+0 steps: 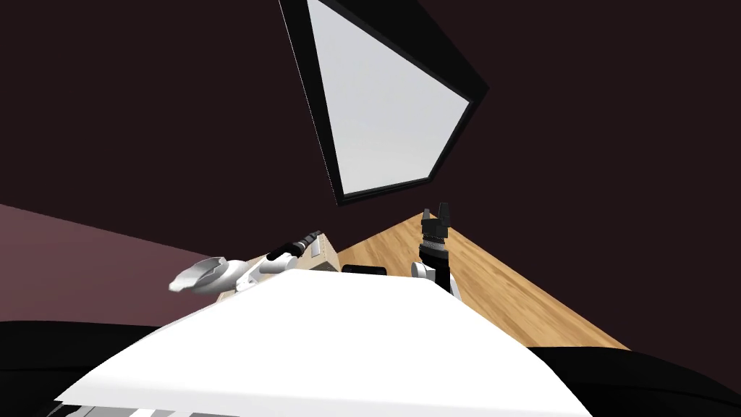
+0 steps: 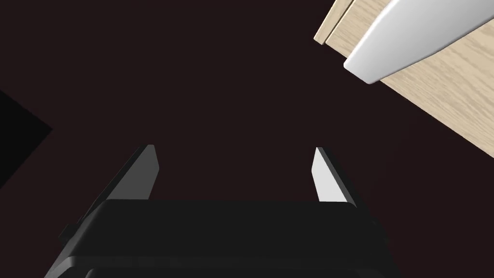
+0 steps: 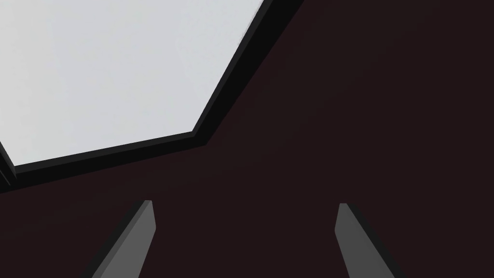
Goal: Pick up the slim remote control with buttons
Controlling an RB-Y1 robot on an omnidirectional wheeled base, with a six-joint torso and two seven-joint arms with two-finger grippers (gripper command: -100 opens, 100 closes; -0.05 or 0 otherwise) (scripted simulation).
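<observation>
I hold the left gripper [image 2: 235, 148] wide by the wood unit [image 2: 453, 91], ready, I judge, for the remote, and the right gripper [image 3: 244, 203] wide, raised clear.

floor [image 1: 506, 297] looked smooth grained wood | furniture panel [image 2: 448, 91] looked pale matt wood | left fingers [image 2: 330, 181] looked smooth matt grey
</observation>
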